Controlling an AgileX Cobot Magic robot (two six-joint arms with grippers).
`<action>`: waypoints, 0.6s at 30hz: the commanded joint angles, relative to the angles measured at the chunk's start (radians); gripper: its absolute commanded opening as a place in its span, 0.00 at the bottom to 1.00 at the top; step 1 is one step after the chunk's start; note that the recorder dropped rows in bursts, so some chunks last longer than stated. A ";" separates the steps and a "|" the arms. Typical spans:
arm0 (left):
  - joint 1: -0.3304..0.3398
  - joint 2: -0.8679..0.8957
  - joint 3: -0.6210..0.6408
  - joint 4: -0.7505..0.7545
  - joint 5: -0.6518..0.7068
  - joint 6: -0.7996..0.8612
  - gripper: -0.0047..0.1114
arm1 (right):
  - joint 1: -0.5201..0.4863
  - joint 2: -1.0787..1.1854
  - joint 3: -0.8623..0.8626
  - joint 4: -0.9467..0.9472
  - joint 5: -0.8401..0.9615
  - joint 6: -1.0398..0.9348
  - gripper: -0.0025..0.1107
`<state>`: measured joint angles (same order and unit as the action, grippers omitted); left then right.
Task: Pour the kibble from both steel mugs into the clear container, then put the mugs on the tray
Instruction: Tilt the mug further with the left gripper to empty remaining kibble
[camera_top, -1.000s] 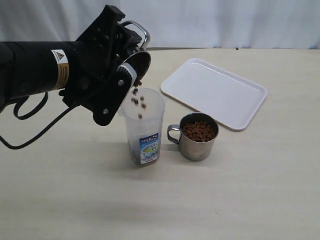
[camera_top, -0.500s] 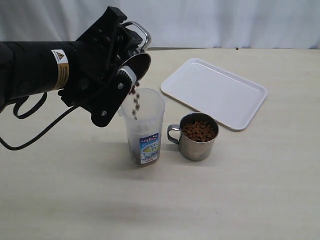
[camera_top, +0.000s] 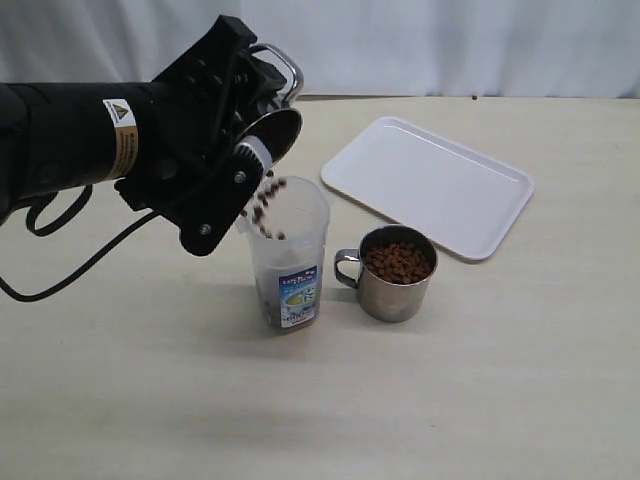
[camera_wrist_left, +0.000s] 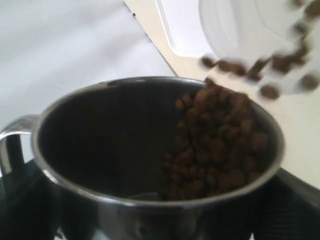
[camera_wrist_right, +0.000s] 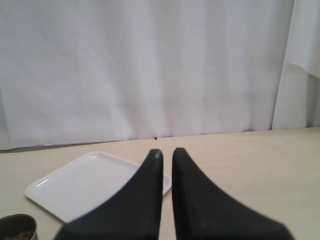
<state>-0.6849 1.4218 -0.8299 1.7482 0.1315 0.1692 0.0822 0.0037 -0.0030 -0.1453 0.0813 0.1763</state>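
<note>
Presently the left claw (camera_top: 252, 110), spread wide, grips a tilted mug (camera_top: 281, 124), kibble (camera_top: 262, 208) falling into the jar (camera_top: 290, 262); part is left inside. The right claw (camera_wrist_right: 167, 156) is closed, empty. The second mug (camera_top: 397, 272) stands full beside the jar; the tray (camera_top: 430, 185) holds neither. Judged under half done.

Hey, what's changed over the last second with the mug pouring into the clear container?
The left gripper seems to have tipped its steel mug slightly further over the clear container, and the falling kibble has grown from a few pellets to a thicker bunch. Nothing was grasped or released. The full mug and the tray stayed put.
</note>
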 joint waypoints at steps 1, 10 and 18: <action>-0.002 -0.004 -0.011 -0.004 0.004 0.018 0.04 | 0.002 -0.004 0.003 0.000 -0.001 -0.006 0.07; -0.002 -0.004 -0.011 -0.004 0.004 0.046 0.04 | 0.002 -0.004 0.003 0.000 -0.001 -0.006 0.07; -0.002 -0.004 -0.011 -0.004 0.001 0.068 0.04 | 0.002 -0.004 0.003 0.000 -0.001 -0.006 0.07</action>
<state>-0.6849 1.4218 -0.8299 1.7480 0.1297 0.2305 0.0822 0.0037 -0.0030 -0.1453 0.0813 0.1763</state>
